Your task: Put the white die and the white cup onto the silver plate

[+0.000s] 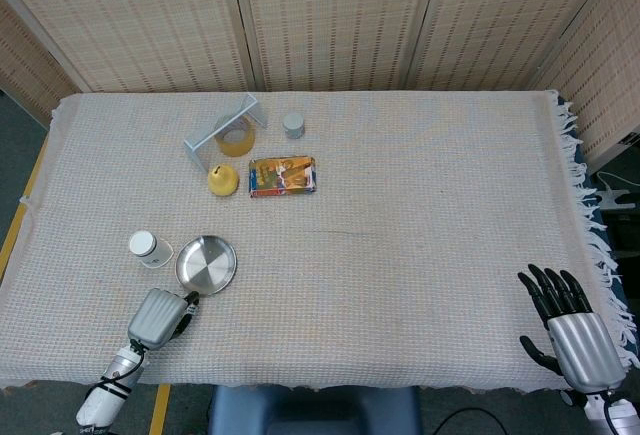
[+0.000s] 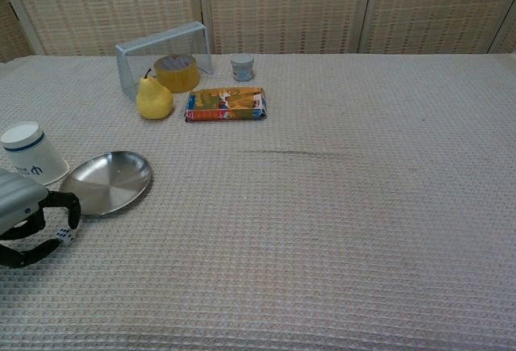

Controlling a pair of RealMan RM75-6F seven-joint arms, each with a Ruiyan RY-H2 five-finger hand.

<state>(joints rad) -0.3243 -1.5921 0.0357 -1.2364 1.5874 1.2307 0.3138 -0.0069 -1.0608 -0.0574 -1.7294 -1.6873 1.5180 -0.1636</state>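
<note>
The white die lies on the cloth just in front of the silver plate. My left hand reaches it from the near left, and a curled finger and the thumb close on the die from either side. In the head view the die shows between the finger and thumb. The white cup, with a blue band, stands upright just left of the plate. My right hand hovers at the near right corner, fingers spread, holding nothing.
At the back left stand a metal frame with a roll of yellow tape, a yellow pear, a colourful packet and a small grey jar. The cloth's fringed edge runs down the right side.
</note>
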